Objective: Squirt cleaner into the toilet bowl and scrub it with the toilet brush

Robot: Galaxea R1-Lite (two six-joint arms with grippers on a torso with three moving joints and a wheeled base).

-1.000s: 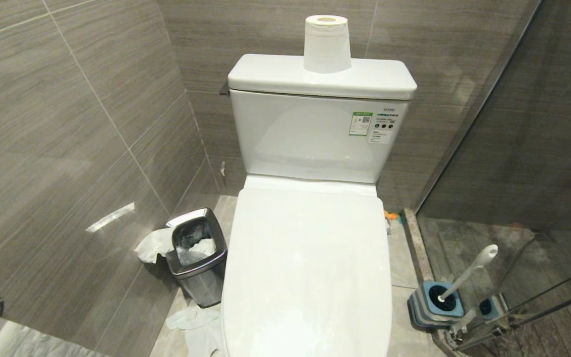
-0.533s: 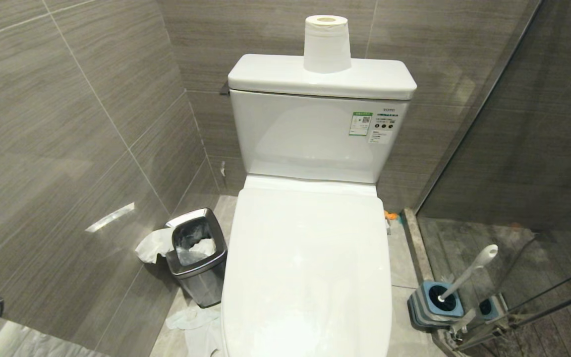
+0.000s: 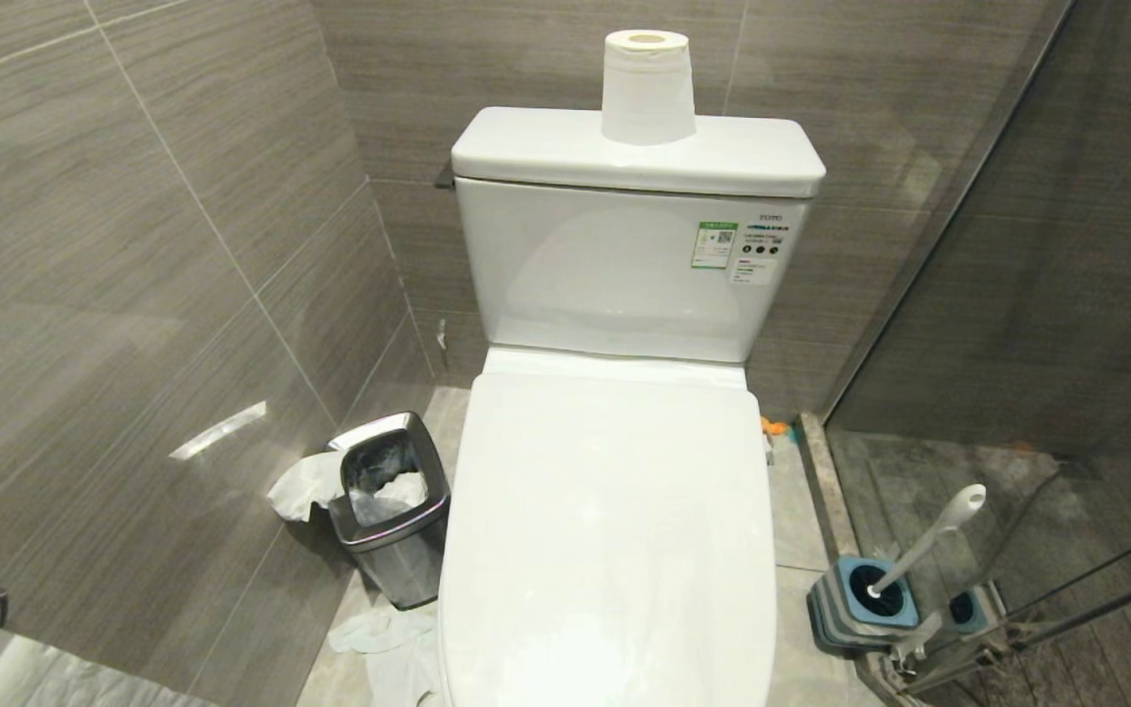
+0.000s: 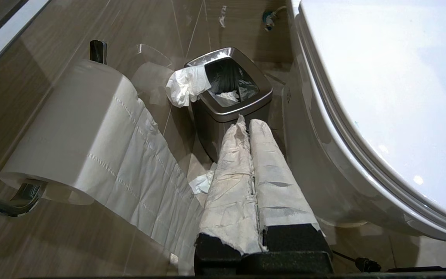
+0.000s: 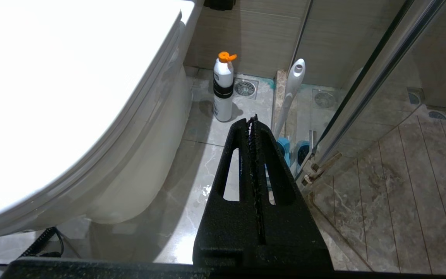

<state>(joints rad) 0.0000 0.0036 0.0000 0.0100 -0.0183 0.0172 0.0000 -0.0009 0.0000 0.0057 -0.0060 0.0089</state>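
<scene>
One big white shiny toilet bowl (image 3: 615,530), lid down, fills middle of floor. One toilet brush (image 3: 924,540), long thin white handle, leans in squat blue-grey holder (image 3: 860,601) on toilet's right by glass door. One square steel bin (image 3: 391,506) on left, crumpled paper inside. One white bottle, orange cap (image 5: 223,87). Two paper rolls. Left gripper (image 4: 248,124), fingers paper-wrapped, pressed together, empty. Right gripper (image 5: 253,120), black, closed, empty.
</scene>
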